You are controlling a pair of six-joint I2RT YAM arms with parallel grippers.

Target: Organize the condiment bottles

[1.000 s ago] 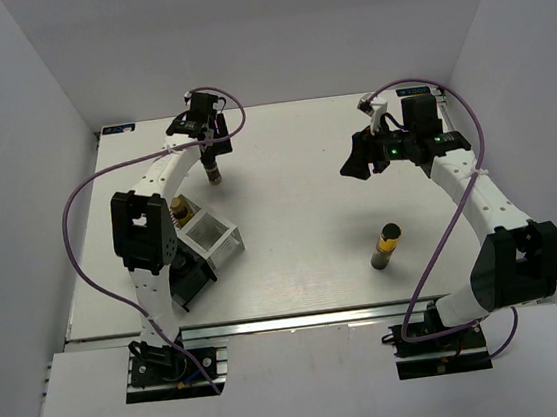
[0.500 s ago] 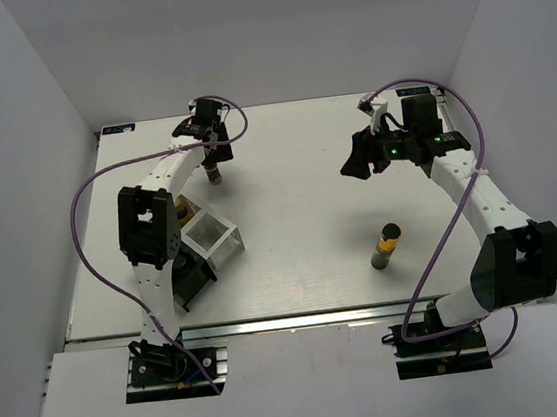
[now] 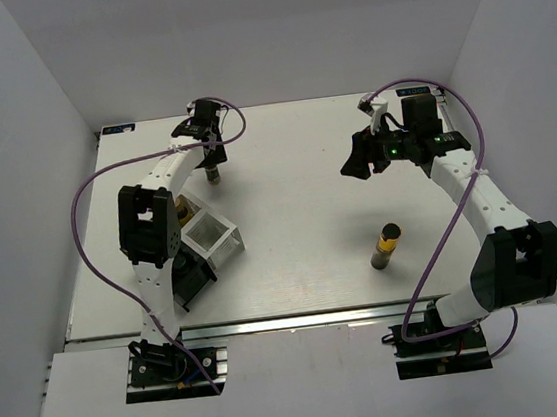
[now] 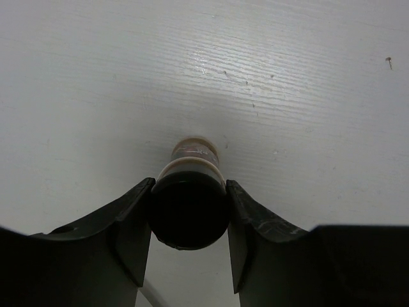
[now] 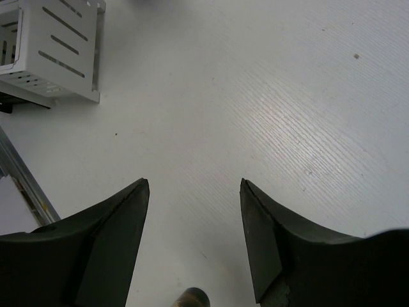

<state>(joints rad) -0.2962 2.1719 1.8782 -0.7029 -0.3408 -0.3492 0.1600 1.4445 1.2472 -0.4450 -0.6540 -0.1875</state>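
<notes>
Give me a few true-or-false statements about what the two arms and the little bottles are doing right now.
1. The left pincer has a finger pressed on each side of the black-capped bottle. True.
2. The right pincer holds a bottle. False: it is open, with nothing between its fingers.
3. The yellow-labelled bottle lies on its side. False: it stands upright.
4. The rack sits on the left arm's side of the table. True.
</notes>
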